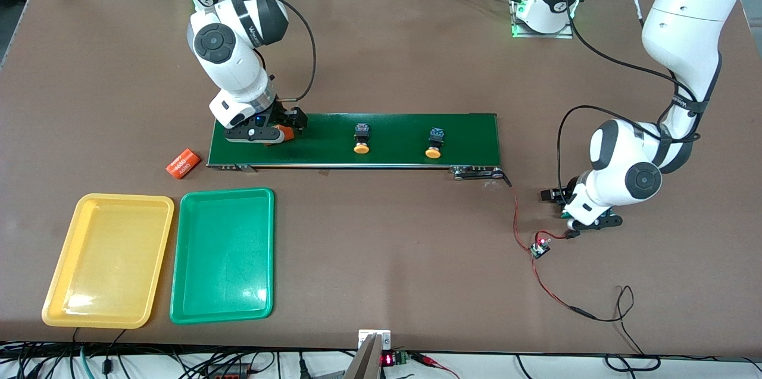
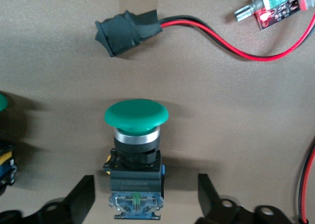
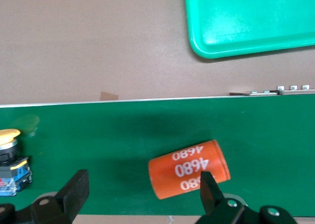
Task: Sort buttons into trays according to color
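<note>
Straddling a glossy domed green button [image 2: 136, 116], left tool [image 2: 146, 197] gapes, seemingly untouching; right tool [image 3: 142, 190] open over printed orange cylinder [image 3: 189, 169].

right claw [image 3: 140, 192] open | orange cylinder [image 3: 189, 169] on belt [image 3: 147, 130]

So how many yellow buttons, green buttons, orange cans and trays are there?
Yellow buttons: 2
Green buttons: 2
Orange cans: 2
Trays: 2
Total: 8
</note>
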Available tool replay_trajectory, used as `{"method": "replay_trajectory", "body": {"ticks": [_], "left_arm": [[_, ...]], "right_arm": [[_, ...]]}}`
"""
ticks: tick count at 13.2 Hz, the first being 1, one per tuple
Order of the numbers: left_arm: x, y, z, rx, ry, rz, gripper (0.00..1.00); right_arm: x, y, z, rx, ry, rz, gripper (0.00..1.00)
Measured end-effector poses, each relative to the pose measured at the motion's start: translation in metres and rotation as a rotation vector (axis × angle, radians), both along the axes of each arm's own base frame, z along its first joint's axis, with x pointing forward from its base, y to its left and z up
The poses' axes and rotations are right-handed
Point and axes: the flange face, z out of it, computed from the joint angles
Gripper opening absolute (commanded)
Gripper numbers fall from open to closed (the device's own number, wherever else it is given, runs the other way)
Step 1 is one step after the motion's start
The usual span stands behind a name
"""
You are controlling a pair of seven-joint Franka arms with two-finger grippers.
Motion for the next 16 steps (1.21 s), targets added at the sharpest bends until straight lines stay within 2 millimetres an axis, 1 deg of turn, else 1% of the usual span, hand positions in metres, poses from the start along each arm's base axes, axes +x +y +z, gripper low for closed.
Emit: {"method": "replay_trajectory", "body": {"ticks": [1,4,6,8,9,10,12,13,14,15,16], "left_arm": [[0.002,0.000,0.002,0.000,-0.005,-0.001,0.29],[0.007,-0.001,0.013,0.003,0.010,-0.007,0.18],[0.011,-0.003,0.024,0.007,0.034,-0.013,0.17],[0.013,-0.015,0.041,0.015,0.063,-0.036,0.18],[0.011,-0.028,0.052,0.019,0.086,-0.058,0.18],[0.008,-0.046,0.068,0.019,0.112,-0.089,0.17],[-0.002,-0.095,0.108,0.015,0.160,-0.144,0.18],[-0.010,-0.120,0.128,0.000,0.175,-0.147,0.17],[-0.020,-0.143,0.143,-0.026,0.191,-0.153,0.16],[-0.030,-0.166,0.152,-0.051,0.205,-0.171,0.16],[-0.039,-0.186,0.155,-0.065,0.212,-0.189,0.16]], "right_arm": [[-0.002,0.004,0.000,0.001,0.000,0.007,1.00],[-0.007,0.015,-0.001,0.007,-0.007,0.005,1.00],[-0.008,0.019,-0.007,0.005,-0.006,0.001,1.00],[-0.011,0.026,-0.015,-0.001,0.002,0.013,1.00],[-0.012,0.032,-0.019,-0.004,0.006,0.015,1.00],[-0.012,0.039,-0.023,-0.005,0.008,0.005,1.00],[-0.005,0.055,-0.022,0.002,-0.004,-0.009,1.00],[-0.002,0.063,-0.020,0.007,-0.011,-0.018,1.00],[0.000,0.069,-0.019,0.011,-0.015,-0.029,1.00],[0.000,0.074,-0.019,0.012,-0.017,-0.031,1.00],[-0.001,0.081,-0.021,0.012,-0.016,-0.022,1.00]]}}
